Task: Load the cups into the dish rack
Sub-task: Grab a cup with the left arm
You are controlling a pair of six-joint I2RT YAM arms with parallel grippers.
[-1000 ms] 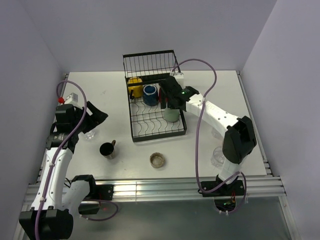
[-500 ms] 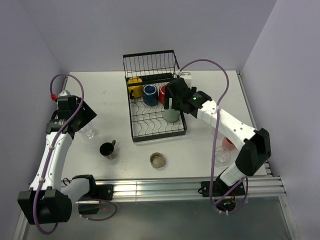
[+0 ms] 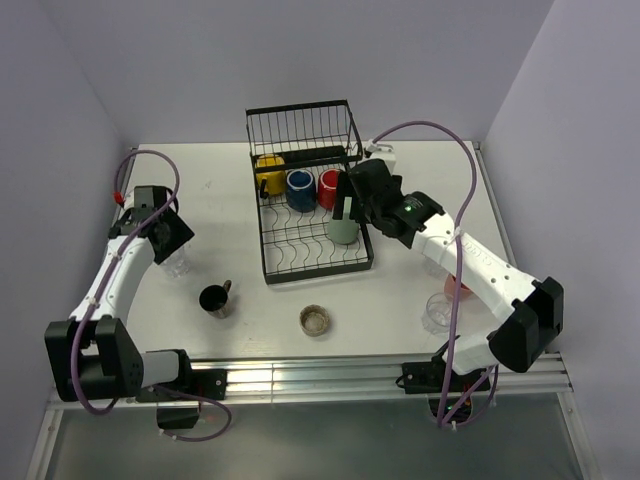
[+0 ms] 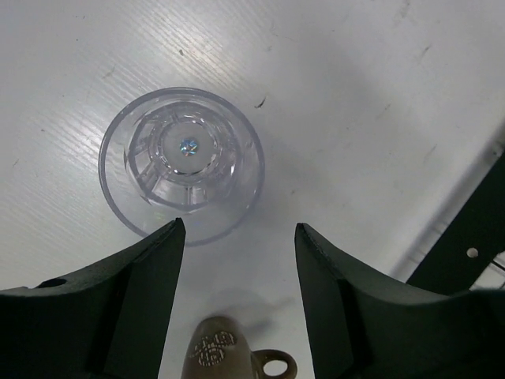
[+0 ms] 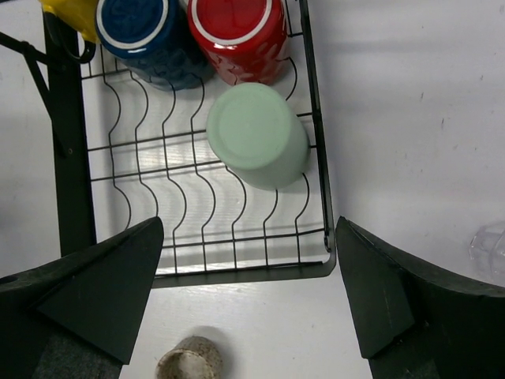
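The black wire dish rack point(image 3: 273, 262) holds a yellow mug point(image 3: 268, 172), a navy mug point(image 3: 299, 188), a red mug point(image 3: 329, 186) and an upside-down green tumbler point(image 3: 344, 230). My right gripper point(image 3: 352, 207) hovers open above the green tumbler point(image 5: 256, 134), empty. My left gripper point(image 4: 238, 229) is open over the table, with a clear glass point(image 4: 181, 164) standing upright just beyond its fingertips, not between them. A black mug point(image 3: 215, 299) and a low brownish glass point(image 3: 315, 321) stand on the table in front of the rack.
Another clear glass point(image 3: 437, 312) stands at the right, and a pink cup point(image 3: 458, 287) is partly hidden behind my right arm. The rack's taller basket point(image 3: 300, 125) is at the far end. In the left wrist view the black mug point(image 4: 221, 355) shows at the bottom edge.
My right gripper has drawn back from the green tumbler, which stays in the rack. The left arm has swung outward over the clear glass and its jaws have narrowed somewhat.
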